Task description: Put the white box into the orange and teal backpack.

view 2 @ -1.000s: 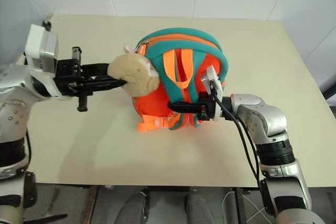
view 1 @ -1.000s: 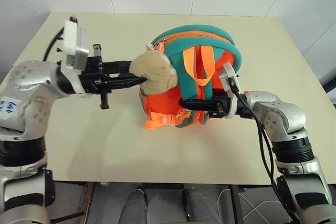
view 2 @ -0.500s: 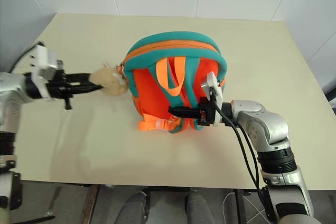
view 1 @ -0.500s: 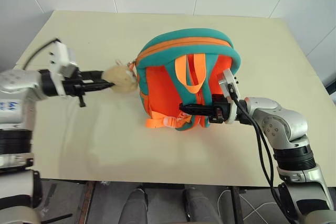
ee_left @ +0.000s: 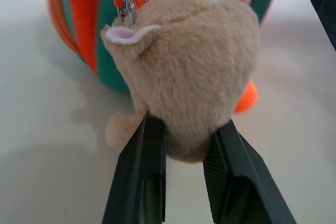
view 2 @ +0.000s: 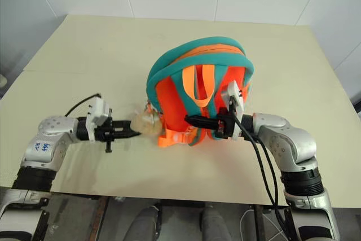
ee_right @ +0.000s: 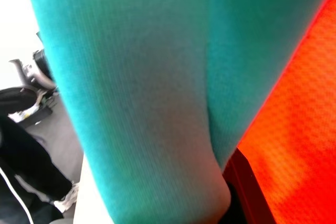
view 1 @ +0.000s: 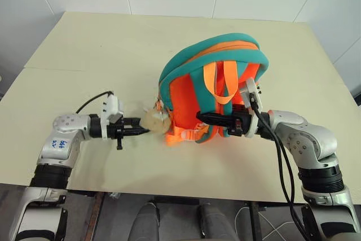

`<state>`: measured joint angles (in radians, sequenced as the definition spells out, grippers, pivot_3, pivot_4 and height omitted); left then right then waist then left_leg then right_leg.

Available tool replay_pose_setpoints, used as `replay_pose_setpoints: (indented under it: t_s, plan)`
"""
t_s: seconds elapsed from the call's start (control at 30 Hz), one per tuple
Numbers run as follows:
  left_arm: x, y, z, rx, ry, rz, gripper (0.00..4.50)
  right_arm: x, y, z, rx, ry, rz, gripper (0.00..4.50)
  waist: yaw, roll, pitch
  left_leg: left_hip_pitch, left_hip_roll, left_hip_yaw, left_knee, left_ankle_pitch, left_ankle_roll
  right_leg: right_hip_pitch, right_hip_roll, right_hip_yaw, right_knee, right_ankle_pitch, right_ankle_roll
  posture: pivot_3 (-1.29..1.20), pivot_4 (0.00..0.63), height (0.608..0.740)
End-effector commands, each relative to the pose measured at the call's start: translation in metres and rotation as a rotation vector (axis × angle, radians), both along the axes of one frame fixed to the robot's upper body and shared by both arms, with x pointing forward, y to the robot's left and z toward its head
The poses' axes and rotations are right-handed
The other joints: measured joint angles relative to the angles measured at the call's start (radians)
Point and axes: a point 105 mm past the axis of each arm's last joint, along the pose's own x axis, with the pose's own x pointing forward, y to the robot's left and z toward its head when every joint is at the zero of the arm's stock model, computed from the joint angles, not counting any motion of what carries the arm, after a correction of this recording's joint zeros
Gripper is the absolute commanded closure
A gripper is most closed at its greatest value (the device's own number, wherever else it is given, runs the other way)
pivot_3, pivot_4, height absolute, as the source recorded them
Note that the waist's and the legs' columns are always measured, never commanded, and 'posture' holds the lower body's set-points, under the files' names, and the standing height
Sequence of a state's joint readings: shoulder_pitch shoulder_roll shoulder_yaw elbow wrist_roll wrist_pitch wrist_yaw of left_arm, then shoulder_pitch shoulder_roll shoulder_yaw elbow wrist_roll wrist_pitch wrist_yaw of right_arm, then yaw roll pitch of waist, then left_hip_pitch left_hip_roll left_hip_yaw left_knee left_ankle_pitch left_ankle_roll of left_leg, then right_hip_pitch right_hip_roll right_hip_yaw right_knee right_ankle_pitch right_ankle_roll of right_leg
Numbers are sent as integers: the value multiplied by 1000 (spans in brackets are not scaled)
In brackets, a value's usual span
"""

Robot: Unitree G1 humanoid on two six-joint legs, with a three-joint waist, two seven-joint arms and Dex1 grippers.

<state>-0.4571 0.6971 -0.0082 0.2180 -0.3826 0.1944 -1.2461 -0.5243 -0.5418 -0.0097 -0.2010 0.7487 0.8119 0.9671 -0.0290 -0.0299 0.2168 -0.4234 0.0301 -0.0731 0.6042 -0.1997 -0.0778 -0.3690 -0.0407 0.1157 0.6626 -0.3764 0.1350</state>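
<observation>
The orange and teal backpack (view 1: 211,77) stands upright in the middle of the table, straps toward me. Its tan plush charm (view 1: 154,121) hangs low at its left side, close over the tabletop, and my left gripper (view 1: 142,131) is shut on it. In the left wrist view both black fingers (ee_left: 144,171) squeeze the plush charm (ee_left: 189,72) from either side. My right gripper (view 1: 206,118) reaches in level from the right and is shut on a teal strap (ee_right: 142,77) at the backpack's lower back. The white box is out of view.
The beige table (view 1: 113,55) stretches far to the left and behind the backpack, and its front edge (view 1: 169,187) is near me. White tiled wall stands behind. A black cable (view 1: 279,156) hangs along my right forearm.
My left gripper has come down, drawing the plush charm from the backpack's upper side to just above the table. The right gripper has kept its hold.
</observation>
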Motion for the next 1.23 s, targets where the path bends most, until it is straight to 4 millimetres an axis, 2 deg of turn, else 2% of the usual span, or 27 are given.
replay_pose_setpoints:
  t_s: [0.03,0.2,0.3,0.33,0.43,0.6,0.73,0.87,0.97,1.07,1.23]
  plan:
    - [-4,9,-8,50,15,16,3567,-6,-4,10,19,-42,1,4486,-1,0,0,0,0,0,0,0,0,0,0,0,0,0,0,0,150,740]
    - [-11,2,-11,37,4,2,3567,-3,-7,13,19,-73,-26,4486,-6,0,0,1,0,0,-1,0,0,0,0,0,-1,0,0,0,150,740]
    - [-11,1,2,46,-43,14,3567,-6,-11,13,-11,-101,-32,4486,-4,0,0,1,0,0,-3,0,0,-1,0,0,-1,0,0,0,150,740]
    - [-11,3,5,46,-43,22,3591,-10,-12,14,-24,-125,-14,4136,-3,0,0,1,0,0,-3,0,0,-1,0,0,-1,0,0,0,150,740]
    - [-19,3,24,18,-65,12,2924,-15,-28,22,-68,-196,-63,3188,-2,0,0,0,0,0,-4,0,0,-1,0,0,-2,0,0,0,150,740]
    - [-21,6,45,-16,-100,55,1396,-22,-63,28,-126,-267,-155,1527,1,0,0,0,0,0,-6,0,0,-1,0,0,-4,0,0,0,150,740]
    - [-23,7,54,-20,-114,76,135,-23,-90,20,-215,-289,-240,96,-2,0,0,0,0,0,-6,0,0,0,0,0,-4,0,-1,0,150,740]
    - [-21,13,57,-2,-127,105,22,-19,-108,16,-254,-306,-303,3,-7,0,0,1,0,1,-6,0,0,-1,0,1,-4,0,-1,0,150,740]
    - [-19,34,66,5,-183,162,22,-20,-130,17,-296,-344,-422,3,-4,0,0,2,0,1,-6,0,0,0,0,1,-4,0,-1,0,150,740]
    - [-14,46,74,-6,-236,215,22,-22,-148,13,-355,-376,-504,3,-1,0,0,1,0,1,-7,0,0,0,0,1,-5,0,-1,0,150,740]
    - [-13,56,74,39,-239,232,22,-17,-155,18,-356,-395,-560,3,-5,0,0,2,0,1,-6,0,0,1,0,1,-4,0,-1,0,150,740]
